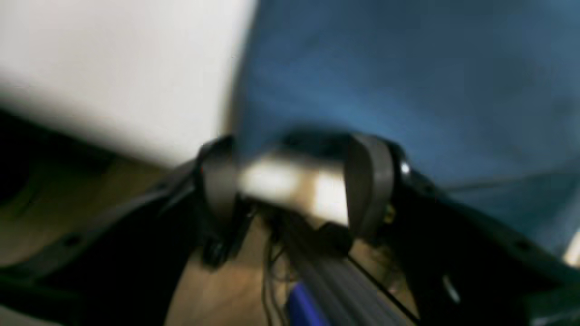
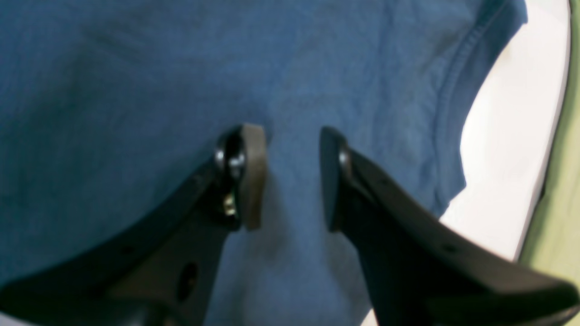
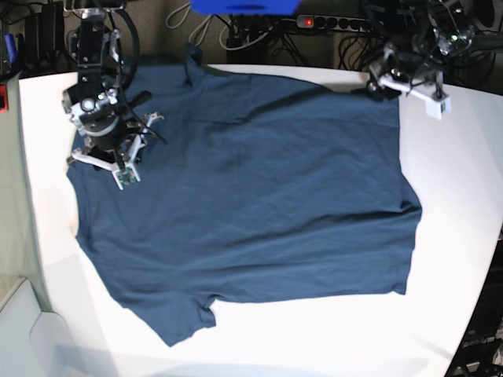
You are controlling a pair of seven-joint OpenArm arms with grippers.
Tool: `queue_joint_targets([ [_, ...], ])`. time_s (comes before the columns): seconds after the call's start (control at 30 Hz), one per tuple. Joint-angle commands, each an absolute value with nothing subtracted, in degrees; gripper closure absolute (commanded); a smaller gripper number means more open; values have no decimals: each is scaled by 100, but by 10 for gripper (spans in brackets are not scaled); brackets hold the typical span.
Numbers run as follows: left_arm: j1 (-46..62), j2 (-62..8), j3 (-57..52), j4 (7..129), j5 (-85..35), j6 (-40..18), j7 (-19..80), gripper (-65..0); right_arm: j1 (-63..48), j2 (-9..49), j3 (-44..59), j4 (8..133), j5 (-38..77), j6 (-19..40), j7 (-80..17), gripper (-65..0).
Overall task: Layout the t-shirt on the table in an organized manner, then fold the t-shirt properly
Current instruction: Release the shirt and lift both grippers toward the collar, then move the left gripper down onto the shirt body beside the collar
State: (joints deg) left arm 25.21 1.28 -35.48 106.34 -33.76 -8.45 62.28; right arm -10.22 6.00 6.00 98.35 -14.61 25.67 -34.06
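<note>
**Shirt spread flat, both grippers parted at its far corners**

Dark finger pads of the right gripper are filling the bottom of the right wrist view, standing apart with a moderate gap and nothing between them. Blue cloth of the t-shirt is lying under and beyond them, covering most of that view, and its hemmed sleeve edge is curving away toward 2 o'clock, where the white table is showing. Whether the pads are touching the fabric cannot be told.

In the base view the t-shirt is lying spread nearly flat across the table, filling the middle of it, with one sleeve reaching to 7 o'clock and another up toward 11 o'clock. The right gripper is hanging over the shirt's corner at about 10 o'clock from the garment's middle.

The left gripper is sitting at the shirt's corner near 1 o'clock, at the table's far edge. The left wrist view is heavily blurred: the left gripper is showing its fingers standing wide, with pale table surface visible in the gap and nothing held. The shirt is lying just beyond the fingertips, spreading from 12 to 3 o'clock, while bare table is occupying 10 to 11 o'clock.
</note>
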Motion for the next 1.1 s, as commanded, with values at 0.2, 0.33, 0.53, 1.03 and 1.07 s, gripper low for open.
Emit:
queue_joint_targets([
  [0.2, 2431, 84, -3723, 10730, -3380, -848, 6167, -357, -963, 646, 637, 9930, -1446, 2519, -3257, -218],
  [0.33, 2325, 84, -3732, 10624, -3336, -848, 6167, -357, -963, 646, 637, 9930, -1446, 2519, -3257, -218],
  [0.53, 2220, 84, -3688, 10413, -3371, -848, 6167, -297, -963, 646, 620, 9930, -1446, 2519, -3257, -218],
  [1.03, 1622, 136, -3248, 11266, -3363, -796, 6123, -4, -936, 725, 637, 9930, -1455, 2519, -3257, -218],
  [1.07, 1508, 136, -3143, 11257, -3336, -787, 6105, -5, -945, 725, 637, 9930, -1455, 2519, -3257, -218],
])
